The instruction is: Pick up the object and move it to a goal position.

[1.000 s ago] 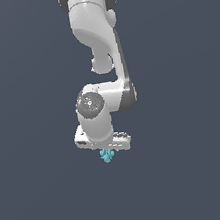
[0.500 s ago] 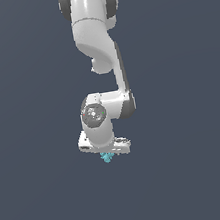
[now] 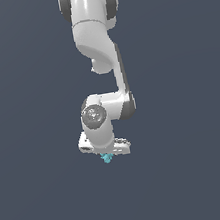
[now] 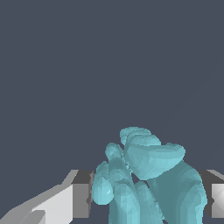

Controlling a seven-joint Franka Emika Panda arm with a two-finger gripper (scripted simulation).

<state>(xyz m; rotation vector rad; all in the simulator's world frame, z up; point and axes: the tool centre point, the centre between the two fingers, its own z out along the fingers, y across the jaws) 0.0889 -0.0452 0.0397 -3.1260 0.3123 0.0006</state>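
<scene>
Gripper: as the wrist view shows it, the gripper has a finger on either side of the cyan clump, pads pressed against its flanks; I judge it down around the clump but not yet carrying it.
Fingers: one pale finger sits on one side and the edge of the other on the opposite side; the lumpy mass fills the gap between them.
Object: in the exterior view the clump rests just under the gripper, tiny against the white hand; only its lower lobes poke out.
Arm: the white arm drops from the top of the exterior view, folds at a joint, and ends low and near the middle.
Surroundings: plain dark grey ground all round; no goal marker shows in either view.
Step in hand: the pick is still under way; this reads as the grasping stage, before the lift.
Next move: finish the grasp and lift, then steady travel toward the goal with the grip kept firm; an irregular lump could twist or slip between flat pads; where the goal lies I cannot tell.
</scene>
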